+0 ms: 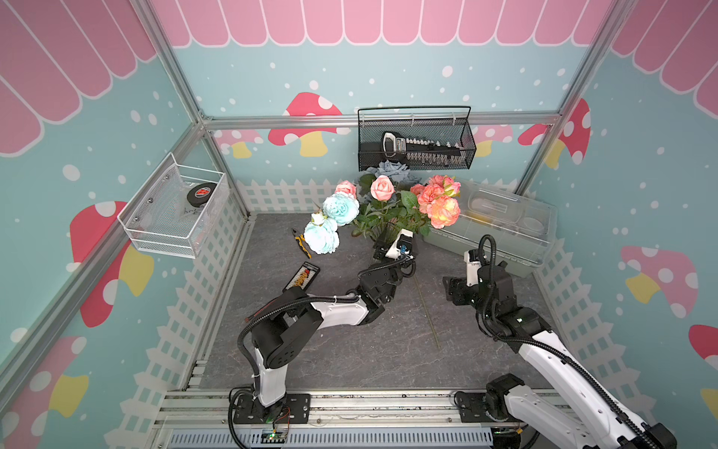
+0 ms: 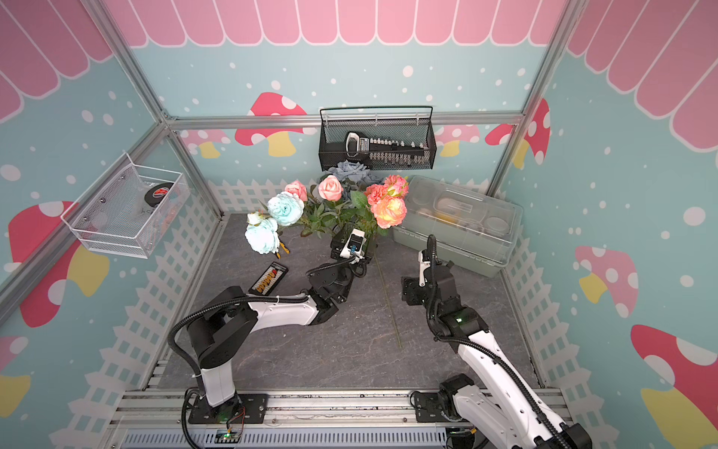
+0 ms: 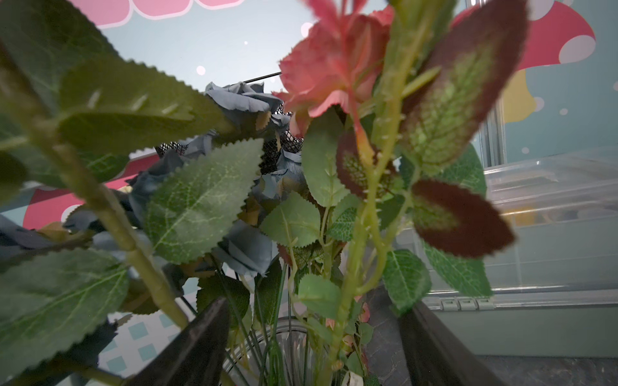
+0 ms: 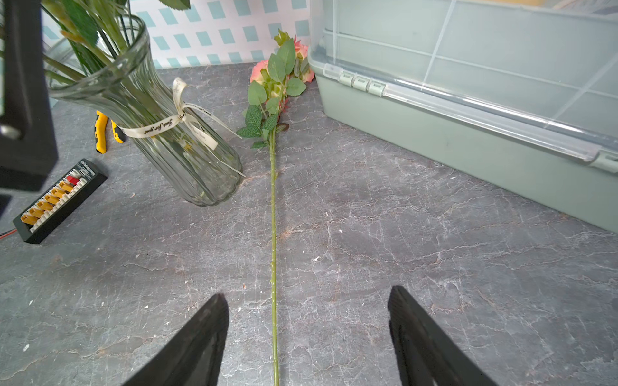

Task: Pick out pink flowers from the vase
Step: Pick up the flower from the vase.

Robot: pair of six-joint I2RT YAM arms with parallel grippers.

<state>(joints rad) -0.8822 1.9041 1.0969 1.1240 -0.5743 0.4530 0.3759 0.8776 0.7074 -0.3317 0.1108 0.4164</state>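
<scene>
- The left claw (image 3: 314,341) stands well open at the neck of the clear ribbed glass vase (image 4: 160,120), one dark finger (image 3: 197,347) on each side of the flared rim and the stems; whether the fingers touch the glass cannot be told.
- The right claw (image 4: 307,337) is also spread wide and holds nothing; it hangs low over the grey marbled worktop (image 4: 401,234), its fingers straddling a long thin green stem without touching it.
- That stem belongs to one pink-coral flower (image 4: 277,73) lying flat on the worktop just beside the vase, its bloom against the corner of the pale green plastic box with the translucent lid (image 4: 468,110).
- More pink flowers (image 1: 382,187) remain in the vase, with coral ruffled blooms (image 1: 441,208), aqua-white blooms (image 1: 340,208) and dusty grey-blue roses (image 3: 240,97).
- On the vase's far side from the box lie yellow-handled pliers (image 4: 100,130) and a black connector board (image 4: 57,200).
- Open worktop lies between the vase and the box, crossed only by the stem.
</scene>
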